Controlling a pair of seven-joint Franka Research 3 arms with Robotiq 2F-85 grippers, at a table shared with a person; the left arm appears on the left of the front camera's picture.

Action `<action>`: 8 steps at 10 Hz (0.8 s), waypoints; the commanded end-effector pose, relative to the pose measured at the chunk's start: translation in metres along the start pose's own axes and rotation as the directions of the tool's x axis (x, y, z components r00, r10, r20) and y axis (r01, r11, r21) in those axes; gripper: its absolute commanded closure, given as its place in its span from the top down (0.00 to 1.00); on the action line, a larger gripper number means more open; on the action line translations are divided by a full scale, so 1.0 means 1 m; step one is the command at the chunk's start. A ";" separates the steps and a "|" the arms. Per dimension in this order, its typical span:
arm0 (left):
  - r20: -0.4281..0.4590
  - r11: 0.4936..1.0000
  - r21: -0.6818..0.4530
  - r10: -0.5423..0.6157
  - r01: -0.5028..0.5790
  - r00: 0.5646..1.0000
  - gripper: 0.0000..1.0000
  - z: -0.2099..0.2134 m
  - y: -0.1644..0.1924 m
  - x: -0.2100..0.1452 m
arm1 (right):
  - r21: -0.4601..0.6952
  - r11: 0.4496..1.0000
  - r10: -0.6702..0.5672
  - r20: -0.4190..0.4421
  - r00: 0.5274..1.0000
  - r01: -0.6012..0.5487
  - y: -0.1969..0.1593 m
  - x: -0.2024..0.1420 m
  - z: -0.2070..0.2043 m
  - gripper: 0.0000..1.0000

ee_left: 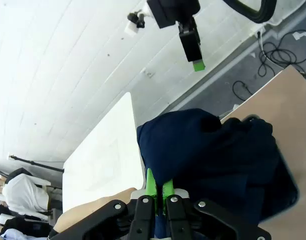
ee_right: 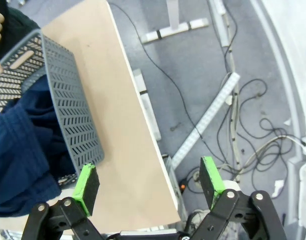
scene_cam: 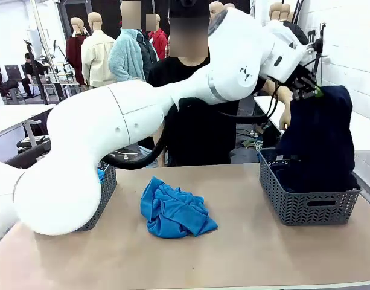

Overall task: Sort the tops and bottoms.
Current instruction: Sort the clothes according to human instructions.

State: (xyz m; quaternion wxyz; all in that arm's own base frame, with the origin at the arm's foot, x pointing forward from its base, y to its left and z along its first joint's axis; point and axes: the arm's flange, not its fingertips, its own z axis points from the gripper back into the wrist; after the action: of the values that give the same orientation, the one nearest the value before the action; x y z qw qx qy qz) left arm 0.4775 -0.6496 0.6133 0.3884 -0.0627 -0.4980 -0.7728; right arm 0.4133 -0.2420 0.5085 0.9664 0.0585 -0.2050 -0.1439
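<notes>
Nearest, at the centre of the worktop [scene_cam: 245,254], a crumpled blue top [scene_cam: 175,211] lies loose. Farther back at the right, the grey basket [scene_cam: 305,208] holds the lower folds of a navy bottom [scene_cam: 320,139], which hangs from the left pincer [ee_left: 157,189], clamped on its upper edge at upper right. The right pincer [ee_right: 150,182] stands wide and empty near that basket. The step in hand looks like depositing the bottom. Next, the jaws must part so that it drops fully inside.
</notes>
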 end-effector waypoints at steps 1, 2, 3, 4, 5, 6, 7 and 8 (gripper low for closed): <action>-0.037 1.000 0.028 0.006 -0.005 0.999 0.00 0.023 0.013 0.016 | -0.016 1.000 0.007 -0.015 1.000 -0.007 0.000 -0.001 0.001 1.00; -0.037 1.000 0.028 0.006 -0.005 0.999 0.00 0.023 0.013 0.016 | -0.016 1.000 0.007 -0.015 1.000 -0.007 0.000 -0.001 0.001 1.00; -0.037 1.000 0.028 0.006 -0.005 0.999 0.00 0.023 0.013 0.016 | -0.016 1.000 0.007 -0.015 1.000 -0.007 0.000 -0.001 0.001 1.00; -0.037 1.000 0.028 0.006 -0.005 0.999 0.00 0.023 0.013 0.016 | -0.016 1.000 0.007 -0.015 1.000 -0.007 0.000 -0.001 0.001 1.00; -0.037 1.000 0.028 0.006 -0.005 0.999 0.00 0.023 0.013 0.016 | -0.016 1.000 0.007 -0.015 1.000 -0.007 0.000 -0.001 0.001 1.00; -0.037 1.000 0.028 0.006 -0.005 0.999 0.00 0.023 0.013 0.016 | -0.016 1.000 0.007 -0.015 1.000 -0.007 0.000 -0.001 0.001 1.00; -0.036 1.000 0.020 -0.014 0.014 0.999 0.00 0.022 0.013 0.016 | -0.016 1.000 0.007 -0.015 1.000 -0.007 0.000 -0.001 0.001 1.00; -0.012 0.999 0.046 0.008 -0.007 1.000 0.00 0.001 0.025 -0.001 | -0.016 1.000 0.007 -0.015 1.000 -0.007 0.000 -0.001 0.001 1.00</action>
State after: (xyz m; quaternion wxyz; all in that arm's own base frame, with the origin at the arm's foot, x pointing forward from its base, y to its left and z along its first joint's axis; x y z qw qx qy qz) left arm 0.4722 -0.6448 0.6311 0.3963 -0.0404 -0.4964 -0.7713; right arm 0.4132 -0.2421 0.5086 0.9663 0.0584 -0.2051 -0.1441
